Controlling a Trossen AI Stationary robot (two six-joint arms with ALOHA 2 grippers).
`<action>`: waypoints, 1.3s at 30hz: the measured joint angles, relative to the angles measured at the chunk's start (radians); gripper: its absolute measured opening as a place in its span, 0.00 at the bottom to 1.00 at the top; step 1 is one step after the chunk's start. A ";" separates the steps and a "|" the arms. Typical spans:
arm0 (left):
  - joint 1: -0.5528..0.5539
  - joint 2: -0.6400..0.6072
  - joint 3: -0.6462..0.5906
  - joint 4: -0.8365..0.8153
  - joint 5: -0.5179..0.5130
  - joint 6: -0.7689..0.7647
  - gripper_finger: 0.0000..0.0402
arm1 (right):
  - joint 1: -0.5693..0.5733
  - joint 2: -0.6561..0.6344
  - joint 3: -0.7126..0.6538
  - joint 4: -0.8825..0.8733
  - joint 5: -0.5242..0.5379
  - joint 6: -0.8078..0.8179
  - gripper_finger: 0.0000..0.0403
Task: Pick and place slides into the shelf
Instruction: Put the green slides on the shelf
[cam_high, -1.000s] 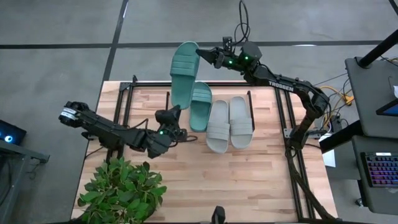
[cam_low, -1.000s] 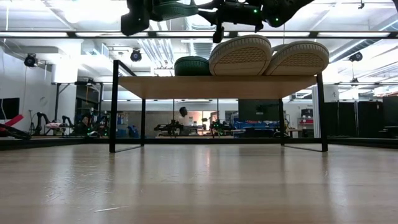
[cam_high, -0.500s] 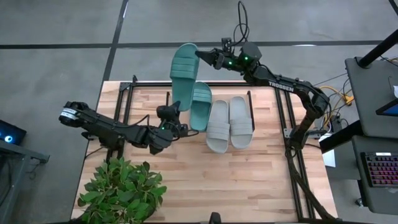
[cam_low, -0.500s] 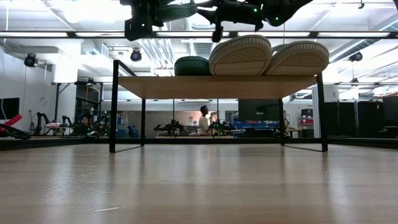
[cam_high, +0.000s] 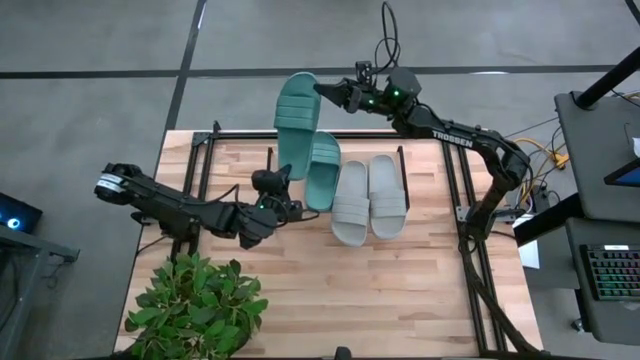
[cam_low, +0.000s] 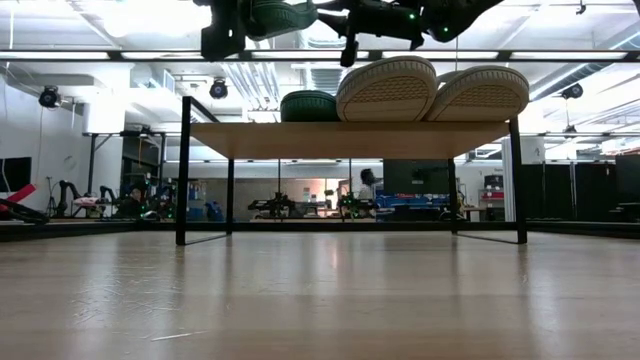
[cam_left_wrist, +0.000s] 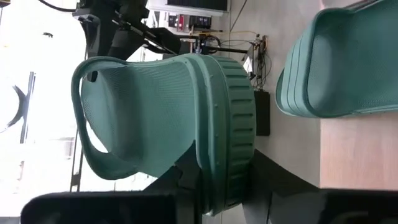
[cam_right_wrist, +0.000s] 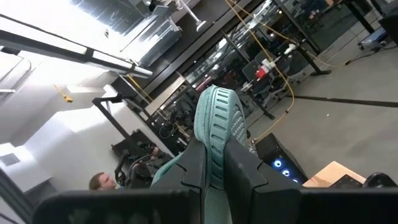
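Note:
One teal slide (cam_high: 293, 125) is up in the air over the shelf's far left part, footbed up, lying far to near. My right gripper (cam_high: 327, 90) is shut on its far end and my left gripper (cam_high: 283, 180) on its near end. A second teal slide (cam_high: 323, 172) and two pale grey slides (cam_high: 350, 205) (cam_high: 388, 193) lie side by side, soles down, on the top board of the shelf (cam_low: 300, 140). The low view shows their ends (cam_low: 385, 88) above the board. My left gripper pinches the heel end (cam_left_wrist: 214, 186) of the raised teal slide, one finger on the footbed and one on the sole. It comes level from the near left. The slide is clear of the shelf. My right gripper pinches the slide's far end at its right rim (cam_right_wrist: 213, 140) between two fingers, across the slide's thickness. It reaches in roughly level from the right. The slide stretches away from it toward the near side, lifted clear.
A potted plant (cam_high: 195, 305) stands at the table's near left corner. Black frame rails (cam_high: 465, 200) run along the right side. A desk with a keyboard (cam_high: 612, 272) is off to the right. A person (cam_low: 365, 182) moves in the room beyond.
My left gripper has edged a little toward the table's far side and closed on the heel end of the raised teal slide. The slide and my right gripper have moved a little toward the near side.

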 joint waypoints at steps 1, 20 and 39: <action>0.000 -0.003 0.000 0.000 0.006 0.000 0.12 | 0.000 0.000 0.000 0.001 -0.003 0.000 0.06; -0.066 -0.082 0.002 0.003 0.006 0.000 0.11 | -0.049 -0.001 -0.002 -0.018 -0.050 -0.049 0.18; -0.086 -0.083 0.002 -0.007 0.000 -0.003 0.11 | -0.090 -0.074 -0.002 -0.020 -0.032 -0.198 0.25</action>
